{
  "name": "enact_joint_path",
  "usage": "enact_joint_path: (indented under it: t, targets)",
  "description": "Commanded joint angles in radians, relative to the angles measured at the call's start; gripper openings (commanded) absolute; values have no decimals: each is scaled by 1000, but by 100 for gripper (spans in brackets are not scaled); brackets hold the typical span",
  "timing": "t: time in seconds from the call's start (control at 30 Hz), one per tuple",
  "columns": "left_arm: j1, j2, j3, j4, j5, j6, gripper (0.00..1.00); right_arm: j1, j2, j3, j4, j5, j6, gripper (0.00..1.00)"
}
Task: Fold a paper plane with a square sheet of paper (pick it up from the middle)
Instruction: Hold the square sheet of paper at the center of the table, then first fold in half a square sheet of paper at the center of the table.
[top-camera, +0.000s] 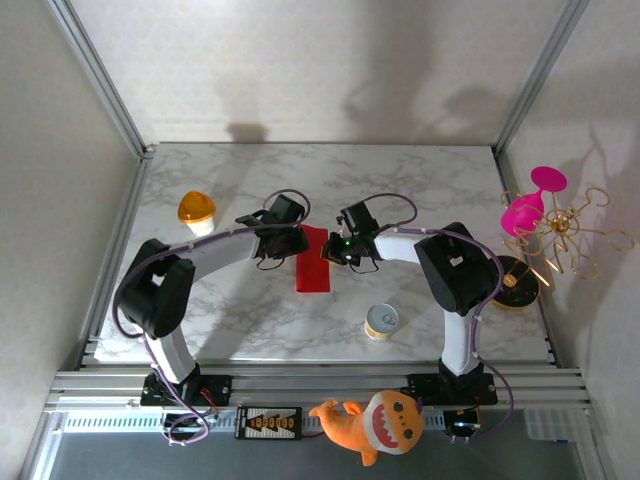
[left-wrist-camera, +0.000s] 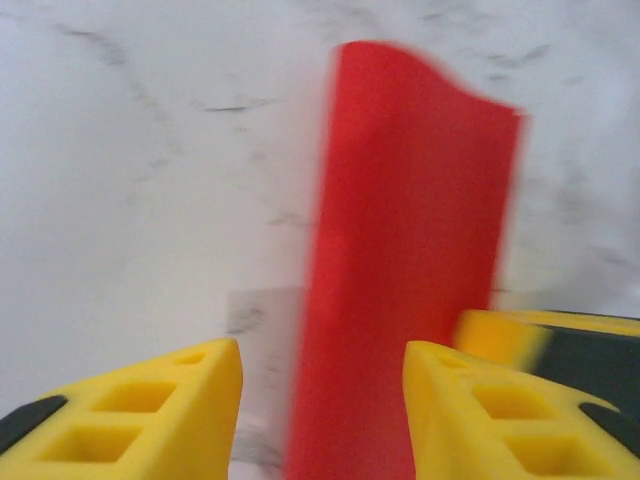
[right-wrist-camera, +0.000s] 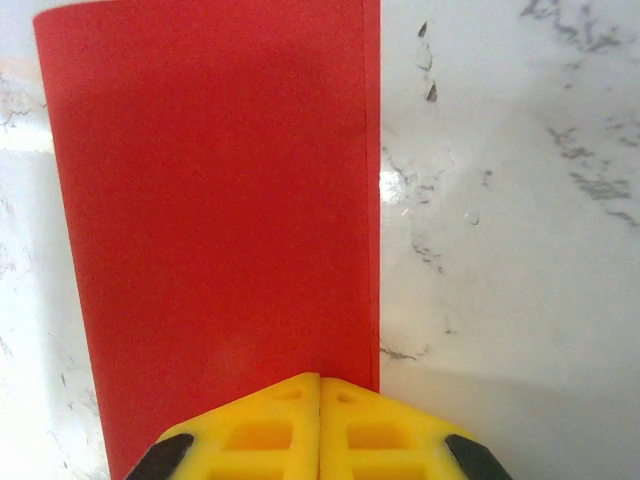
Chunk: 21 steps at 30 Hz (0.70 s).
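The square sheet of paper (top-camera: 313, 262) lies on the marble table as a narrow red rectangle, folded double, with two layered edges along its right side (right-wrist-camera: 370, 200). My left gripper (top-camera: 292, 240) is at the sheet's far left end. In the left wrist view its gripper (left-wrist-camera: 320, 400) is open and the blurred red strip (left-wrist-camera: 400, 250) runs through the gap, against the right finger (left-wrist-camera: 470, 400) and clear of the left one. My right gripper (top-camera: 337, 250) is at the middle of the sheet's right side, and in the right wrist view its shut tips (right-wrist-camera: 320, 380) rest on the paper's near edge.
A small yellow tin (top-camera: 381, 321) stands near the front right. An orange-topped cup (top-camera: 197, 210) sits back left. A pink goblet (top-camera: 530, 205) and a gold wire stand (top-camera: 565, 240) are at the right edge. An orange shark plush (top-camera: 375, 422) lies on the front rail.
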<state>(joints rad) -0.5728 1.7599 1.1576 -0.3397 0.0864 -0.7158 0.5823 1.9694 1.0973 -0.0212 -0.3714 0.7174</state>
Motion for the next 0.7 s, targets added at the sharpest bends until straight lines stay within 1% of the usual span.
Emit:
enact_joint_path:
  t: [0.0,0.1,0.17,0.27,0.37,0.5,0.67]
  targets:
    - [-14,-12,10,89,174,-43,40,-4,89,-35,-159,128,-13,8]
    - [-25,27,15,115,220,-54,31,-4,88,-37,-163,137,-9,8]
    - [-25,59,25,105,224,-53,25,-4,90,-37,-167,144,-8,7]
    - [-27,99,37,92,231,-46,19,-4,92,-34,-173,153,-10,7]
    - [-26,129,45,87,244,-37,17,-2,91,-33,-178,158,-8,7]
    - [-27,156,57,80,264,-34,15,0,95,-35,-184,166,-9,7]
    - [-27,176,77,43,244,-21,15,2,108,-33,-190,175,-13,7]
